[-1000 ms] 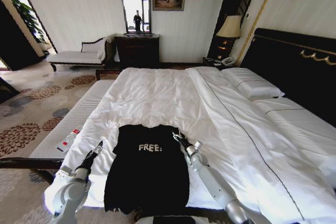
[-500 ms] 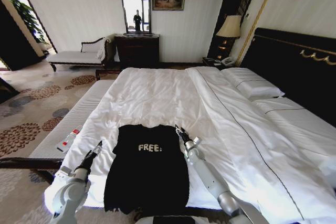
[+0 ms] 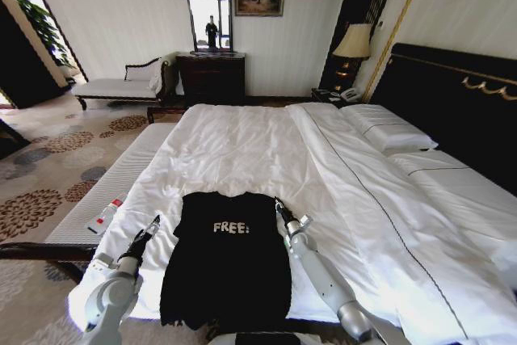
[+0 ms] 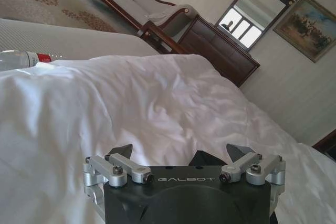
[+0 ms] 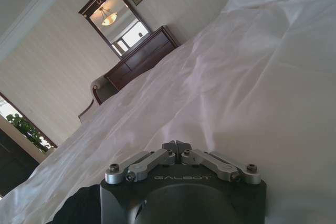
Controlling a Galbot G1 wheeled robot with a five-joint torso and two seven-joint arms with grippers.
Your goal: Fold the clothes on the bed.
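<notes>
reaching a little farther up the bed [image 3: 242, 143] than a second ago, the right gripper [image 3: 279, 205] is lying beside the shirt's shoulder, fingers clenched together. one black "free!" t-shirt [image 3: 226, 260] is lying flat at the duvet's near edge. the left gripper [image 3: 153, 222], fingers spread apart, is hovering just beside its other sleeve.

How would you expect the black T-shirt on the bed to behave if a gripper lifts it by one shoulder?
The T-shirt lies flat and follows the duvet, so it would probably hang limp. It looks thin, so likely light. Its hem droops over the bed's near edge, so it might slide.
</notes>
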